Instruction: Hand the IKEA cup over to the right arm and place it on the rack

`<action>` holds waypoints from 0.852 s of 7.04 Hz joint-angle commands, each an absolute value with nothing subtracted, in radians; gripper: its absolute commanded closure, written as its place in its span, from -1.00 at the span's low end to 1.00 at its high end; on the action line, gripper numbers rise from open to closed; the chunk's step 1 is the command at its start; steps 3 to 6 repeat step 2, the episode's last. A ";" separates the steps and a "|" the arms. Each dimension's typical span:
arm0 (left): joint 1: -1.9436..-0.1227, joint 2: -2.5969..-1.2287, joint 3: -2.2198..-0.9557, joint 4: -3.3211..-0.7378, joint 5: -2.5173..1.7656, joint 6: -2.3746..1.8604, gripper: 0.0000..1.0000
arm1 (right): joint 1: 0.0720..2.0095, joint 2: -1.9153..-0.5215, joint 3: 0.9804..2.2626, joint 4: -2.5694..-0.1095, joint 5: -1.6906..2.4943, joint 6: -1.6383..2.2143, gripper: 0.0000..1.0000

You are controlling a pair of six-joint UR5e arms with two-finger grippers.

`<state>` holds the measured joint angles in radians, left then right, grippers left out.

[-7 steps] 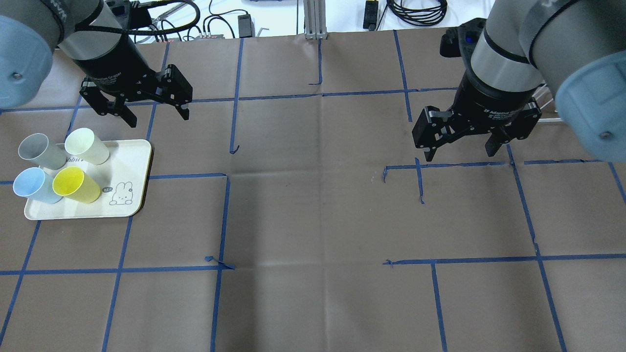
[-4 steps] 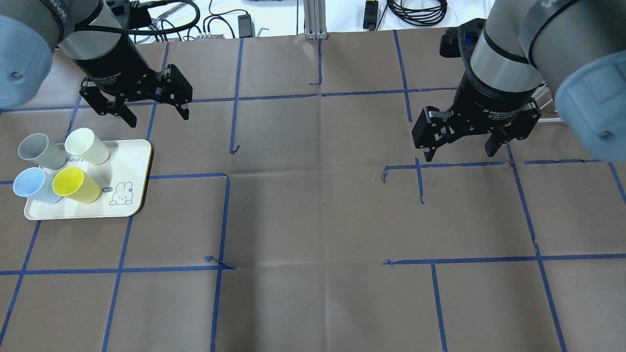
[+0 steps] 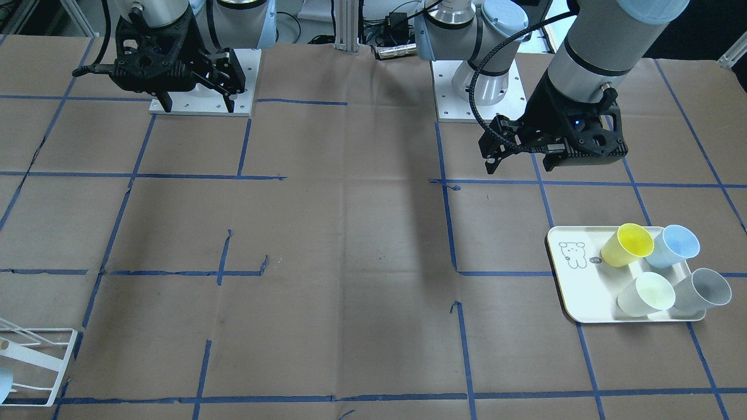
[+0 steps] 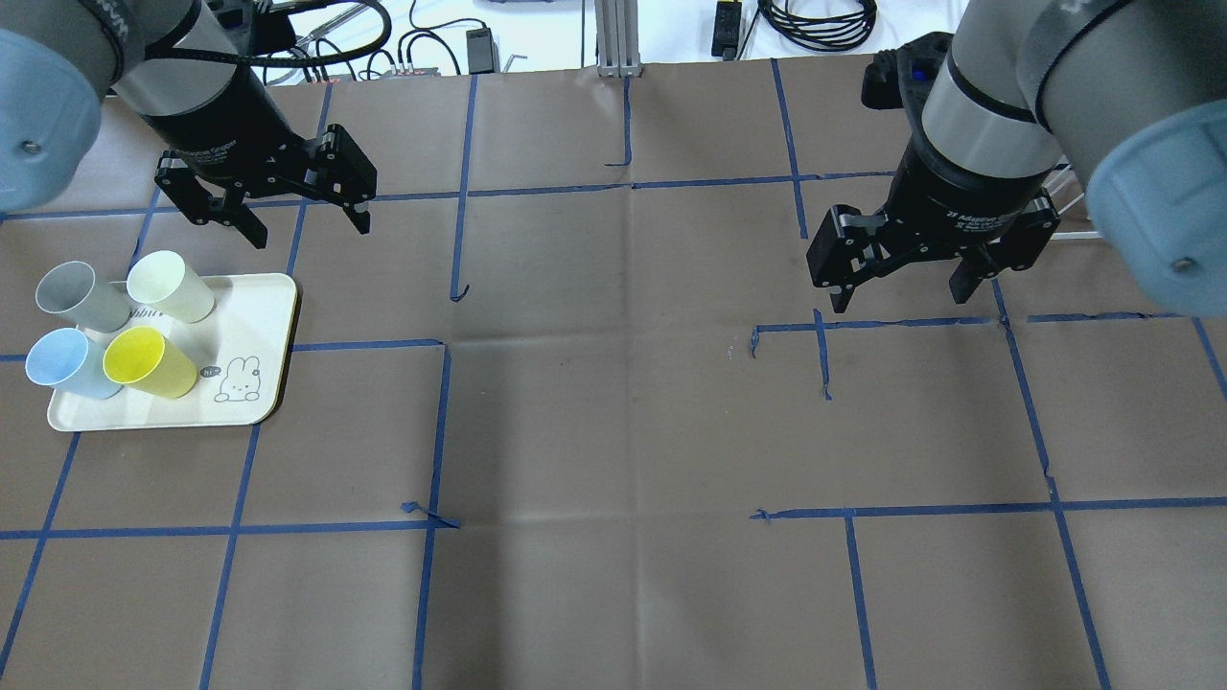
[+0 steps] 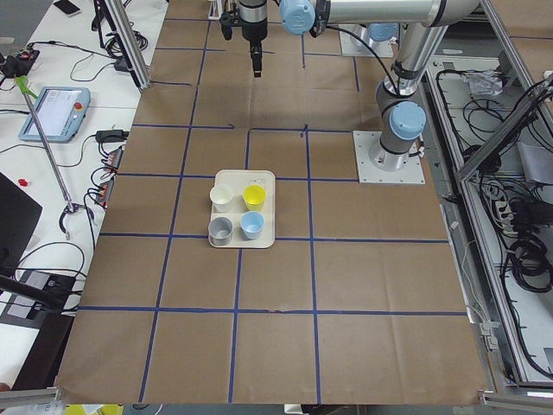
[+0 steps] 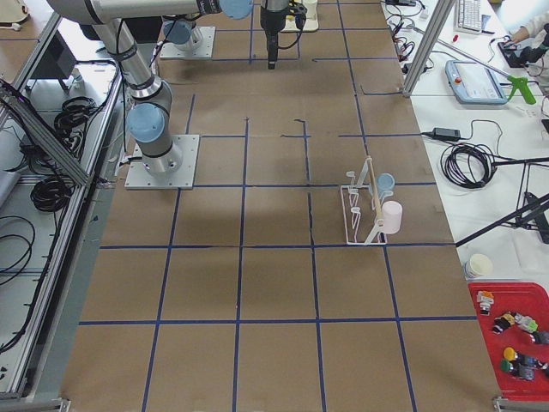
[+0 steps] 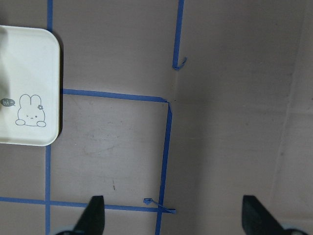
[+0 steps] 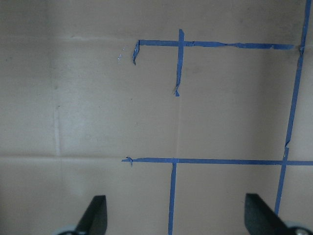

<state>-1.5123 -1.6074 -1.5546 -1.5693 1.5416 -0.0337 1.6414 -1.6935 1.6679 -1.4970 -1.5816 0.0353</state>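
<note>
Four pastel plastic cups (image 4: 149, 364) sit on a cream tray (image 4: 264, 309), overhead frame's left. Your left tool (image 4: 312, 233) and right tool (image 4: 899, 302) hang spread, empty. Cups look light, stiff, slick; pinch one rim.

Table (image 4: 613, 431): brown paper, blue tape grid. Cream tray (image 4: 268, 316) robot's left; white wire rack (image 6: 360, 219) far right.

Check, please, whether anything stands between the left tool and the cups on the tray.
Nothing visible does. The left tool hangs open off to one side of the tray, and no object sits between it and the four cups.
</note>
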 commanded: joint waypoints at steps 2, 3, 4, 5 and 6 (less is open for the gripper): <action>-1.513 -1.606 -1.554 -1.569 1.542 -0.034 -0.99 | 1.641 -1.694 1.670 -1.499 -1.578 0.035 -1.00; -1.513 -1.606 -1.554 -1.569 1.542 -0.034 -0.99 | 1.641 -1.694 1.670 -1.499 -1.578 0.035 -1.00; -1.513 -1.606 -1.554 -1.569 1.542 -0.034 -0.99 | 1.641 -1.694 1.670 -1.499 -1.578 0.035 -1.00; -1.513 -1.606 -1.554 -1.569 1.542 -0.034 -0.99 | 1.641 -1.694 1.670 -1.499 -1.578 0.035 -1.00; -1.513 -1.606 -1.554 -1.569 1.542 -0.034 -0.99 | 1.641 -1.694 1.670 -1.499 -1.578 0.035 -1.00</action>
